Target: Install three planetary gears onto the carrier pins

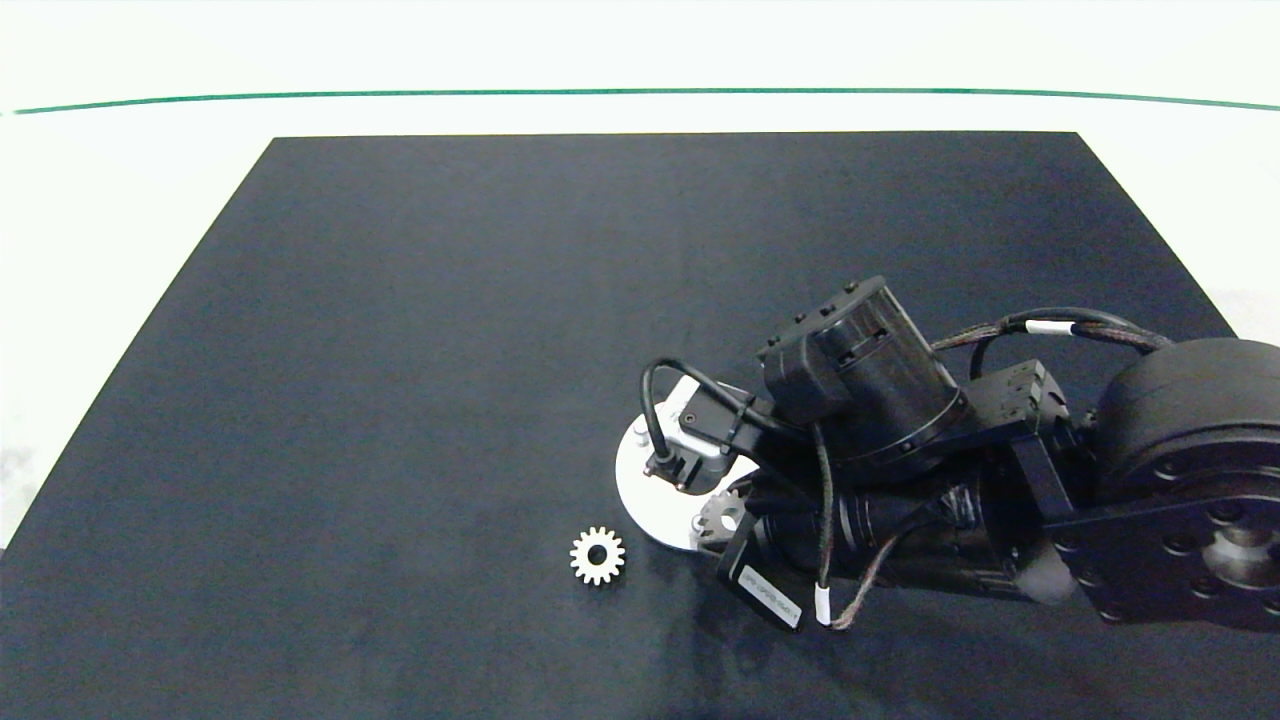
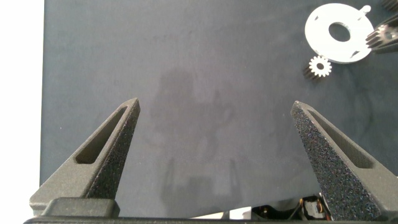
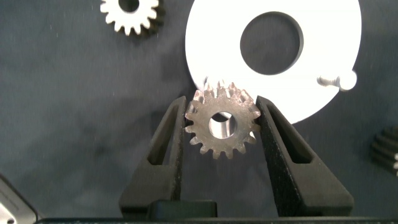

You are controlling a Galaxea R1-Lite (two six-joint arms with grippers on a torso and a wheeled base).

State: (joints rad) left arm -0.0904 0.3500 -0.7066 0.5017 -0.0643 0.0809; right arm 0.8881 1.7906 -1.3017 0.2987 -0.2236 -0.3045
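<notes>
Gear sits clamped in the right gripper over the disc edge, bore ready for a pin. Left gripper idles, fingers apart, at lower frame.

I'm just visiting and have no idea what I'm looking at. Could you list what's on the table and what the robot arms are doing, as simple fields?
Surface: dark mat
White disc: flat, with a large centre hole
Pins seen: white pins near the disc's edge
Held gear: silver gear clamped between the right gripper fingers, at the disc's edge
Loose gear: flat on the mat beside the disc
Third gear: dark toothed edge, mostly out of frame
Left gripper: open, over bare mat, away from the disc
</notes>
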